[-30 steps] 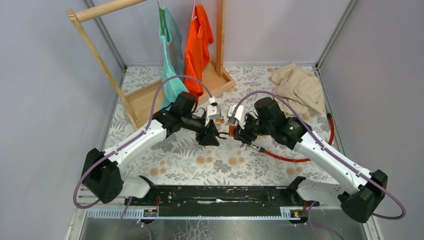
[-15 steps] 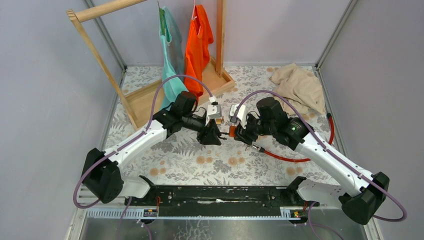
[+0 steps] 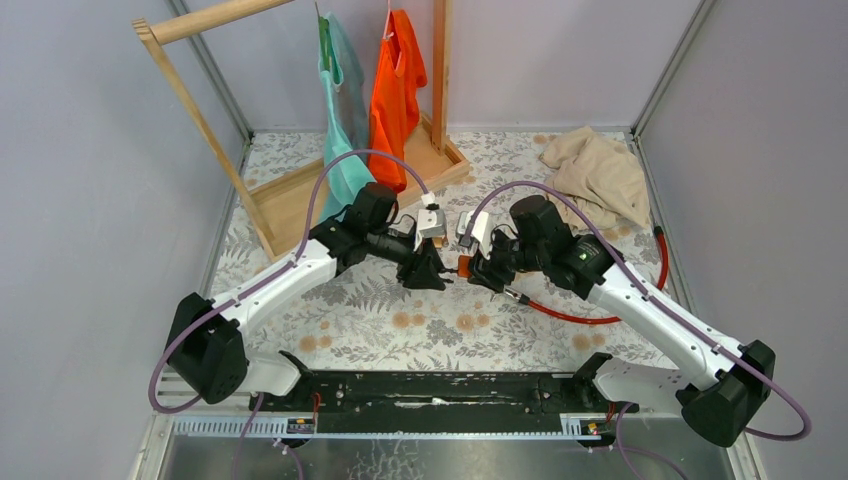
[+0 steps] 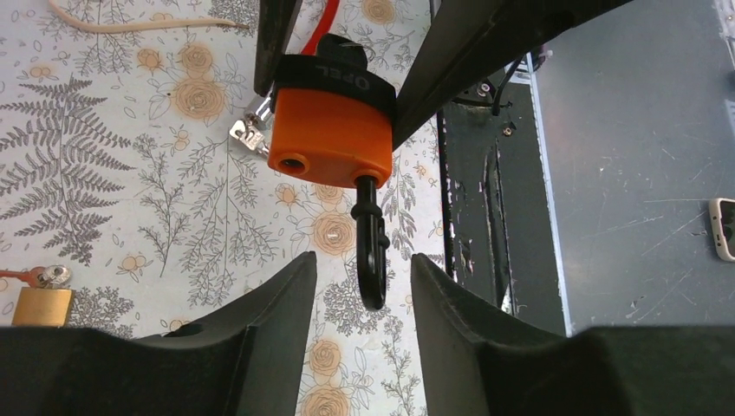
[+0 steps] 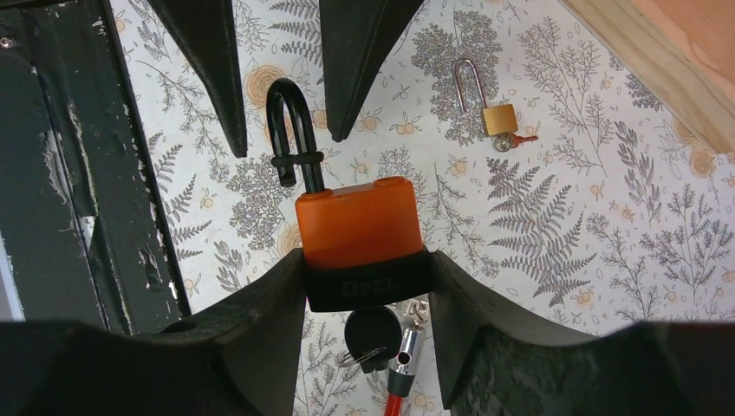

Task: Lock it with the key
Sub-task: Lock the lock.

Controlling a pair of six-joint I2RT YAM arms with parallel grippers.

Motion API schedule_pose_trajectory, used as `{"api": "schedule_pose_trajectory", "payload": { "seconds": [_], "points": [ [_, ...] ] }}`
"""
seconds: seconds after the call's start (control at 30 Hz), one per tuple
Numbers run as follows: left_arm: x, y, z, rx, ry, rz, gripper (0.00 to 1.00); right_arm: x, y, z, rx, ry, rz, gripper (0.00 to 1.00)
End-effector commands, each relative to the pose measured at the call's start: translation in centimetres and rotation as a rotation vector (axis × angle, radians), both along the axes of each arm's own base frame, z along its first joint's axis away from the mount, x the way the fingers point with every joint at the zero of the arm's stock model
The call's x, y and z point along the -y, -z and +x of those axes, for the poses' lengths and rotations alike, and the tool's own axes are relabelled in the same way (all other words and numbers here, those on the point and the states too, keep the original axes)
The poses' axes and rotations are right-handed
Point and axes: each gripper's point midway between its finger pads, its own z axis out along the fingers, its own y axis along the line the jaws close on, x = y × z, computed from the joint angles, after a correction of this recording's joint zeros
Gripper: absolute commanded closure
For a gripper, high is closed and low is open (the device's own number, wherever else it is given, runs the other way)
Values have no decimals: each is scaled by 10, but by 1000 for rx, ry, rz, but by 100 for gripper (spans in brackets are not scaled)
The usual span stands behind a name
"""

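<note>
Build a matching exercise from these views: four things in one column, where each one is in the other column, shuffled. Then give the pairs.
Things
1. orange padlock
2. brass padlock
3. beige cloth
4. orange shirt

Places
A. lying on the table, apart from both arms
B. hanging on the wooden rack
C. clamped in the right gripper
D. crumpled in the far right corner

Pairs: 1-C, 2-A, 3-D, 4-B
</note>
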Motion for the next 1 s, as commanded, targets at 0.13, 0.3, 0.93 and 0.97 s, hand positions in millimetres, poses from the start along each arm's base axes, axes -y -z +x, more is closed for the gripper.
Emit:
{"api": "schedule_pose_trajectory", "payload": {
  "seconds": [0.13, 0.3, 0.93, 0.97],
  "points": [
    [10, -14, 7, 31, 17, -52, 65, -9, -13, 1, 24, -39, 52, 100],
    [10, -12, 7, 29, 20, -49, 84, -9, -15, 2, 19, -31, 54, 100],
    [13, -49, 14, 21, 26, -119, 100, -11, -39, 3, 7, -43, 44, 3],
    [14, -50, 14, 16, 26, -124, 100, -11, -43, 3, 20, -41, 47, 2]
  ]
}}
